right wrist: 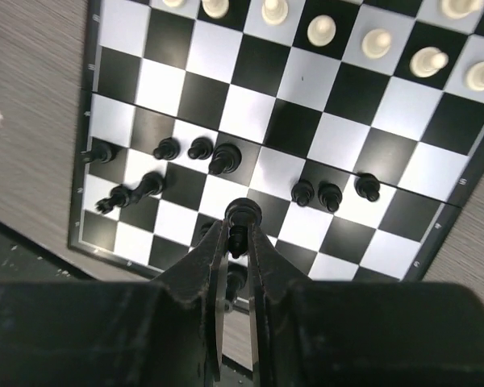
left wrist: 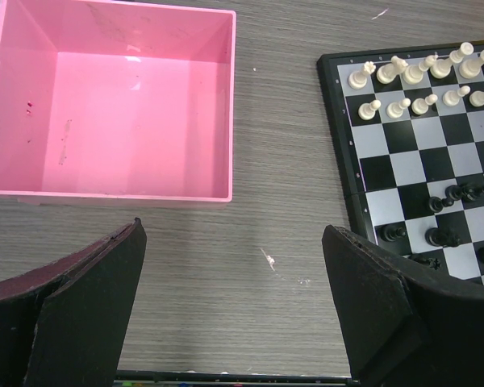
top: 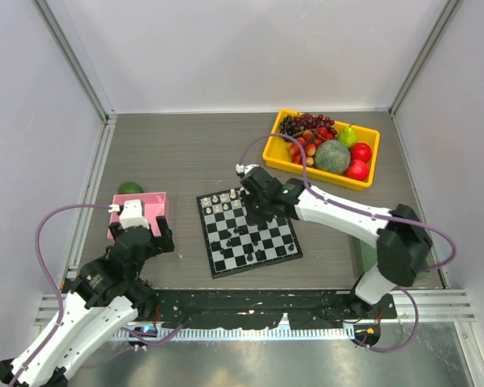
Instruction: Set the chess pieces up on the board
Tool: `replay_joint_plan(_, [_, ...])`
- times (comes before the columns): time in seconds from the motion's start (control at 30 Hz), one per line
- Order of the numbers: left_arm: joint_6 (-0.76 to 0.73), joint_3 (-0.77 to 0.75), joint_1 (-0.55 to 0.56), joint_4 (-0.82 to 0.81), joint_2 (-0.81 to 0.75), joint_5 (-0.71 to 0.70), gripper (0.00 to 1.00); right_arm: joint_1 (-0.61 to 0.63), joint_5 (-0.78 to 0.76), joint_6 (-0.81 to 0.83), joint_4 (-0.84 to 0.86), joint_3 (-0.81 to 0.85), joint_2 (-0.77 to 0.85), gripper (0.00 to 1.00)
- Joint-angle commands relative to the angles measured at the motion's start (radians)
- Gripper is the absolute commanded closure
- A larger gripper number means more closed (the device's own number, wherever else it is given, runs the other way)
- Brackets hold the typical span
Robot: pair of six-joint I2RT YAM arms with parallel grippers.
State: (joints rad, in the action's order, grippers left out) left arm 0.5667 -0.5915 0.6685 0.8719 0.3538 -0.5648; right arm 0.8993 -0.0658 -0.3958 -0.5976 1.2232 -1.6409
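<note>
The chessboard (top: pixel 206 238) lies at the table's middle. White chess pieces (left wrist: pixel 411 72) stand in two rows at its far edge; they also show in the right wrist view (right wrist: pixel 321 31). Black pieces (right wrist: pixel 224 158) are scattered over the near half, all upright. My right gripper (right wrist: pixel 238 235) is over the board's near half, shut on a black piece (right wrist: pixel 244 214) held well above the squares; it also shows in the top view (top: pixel 254 211). My left gripper (left wrist: pixel 234 242) is open and empty by the near edge of the pink tray.
An empty pink tray (left wrist: pixel 137 97) sits left of the board, with a green fruit (top: pixel 130 188) behind it. A yellow bin (top: pixel 273 150) of fruit stands at the back right. Metal rails run along the table's left and near edges.
</note>
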Motion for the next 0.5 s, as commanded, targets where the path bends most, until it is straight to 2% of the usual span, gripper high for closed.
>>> replay_joint_plan(0.0, [-0.005,-0.001,0.002,-0.037,-0.012,-0.015,0.01,0.001,-0.043,-0.023,-0.004,-0.043,0.156,0.86])
replay_joint_plan(0.27, [-0.008,-0.002,0.002,-0.040,-0.010,-0.010,0.01,0.009,-0.016,-0.098,-0.016,-0.261,0.326,0.86])
replay_joint_plan(0.47, [-0.008,-0.001,0.002,-0.040,-0.010,-0.009,0.01,0.015,0.011,-0.124,0.010,-0.341,0.352,0.86])
